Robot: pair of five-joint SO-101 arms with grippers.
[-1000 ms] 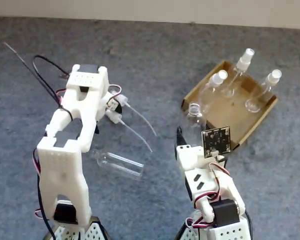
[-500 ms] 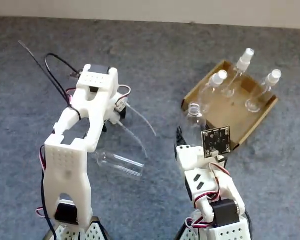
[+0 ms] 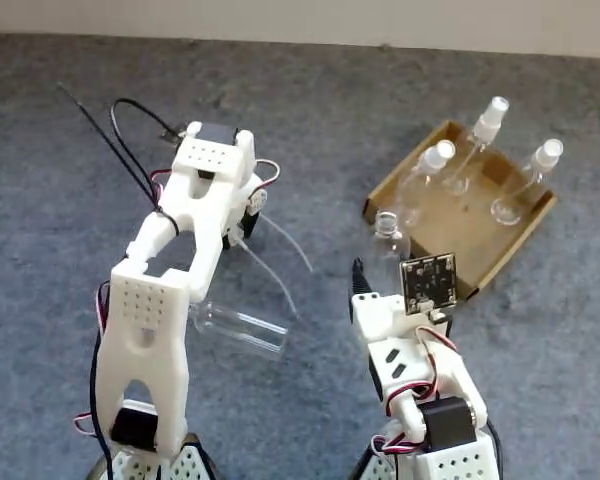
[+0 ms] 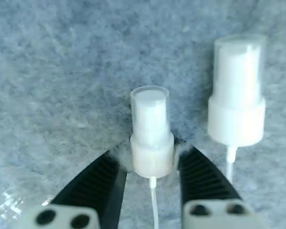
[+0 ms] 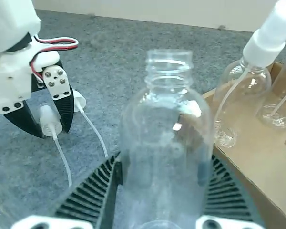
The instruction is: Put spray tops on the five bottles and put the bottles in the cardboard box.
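Observation:
My left gripper (image 4: pixel 150 156) is shut on the collar of a white spray top (image 4: pixel 151 129) whose thin tube trails back over the carpet. The second spray top (image 4: pixel 237 95) lies just beside it. From the right wrist view, that same gripper (image 5: pixel 47 121) pinches the spray top (image 5: pixel 46 116) low over the carpet. An open-necked clear bottle (image 5: pixel 168 124) stands upright next to the cardboard box (image 3: pixel 480 272), and my right gripper (image 5: pixel 162 183) is shut around its body. Another clear bottle (image 3: pixel 240 328) without a top lies on its side by the left arm.
Three capped bottles (image 3: pixel 435 165) (image 3: pixel 485 125) (image 3: pixel 535 165) stand in the shallow box. Black cables (image 3: pixel 120 150) loop behind the left arm. Grey carpet (image 3: pixel 330 120) stretches between the arms and the back wall.
The left arm has swung to the right, and the tube of the gripped spray top has turned with it. The right arm and its bottle have stayed put.

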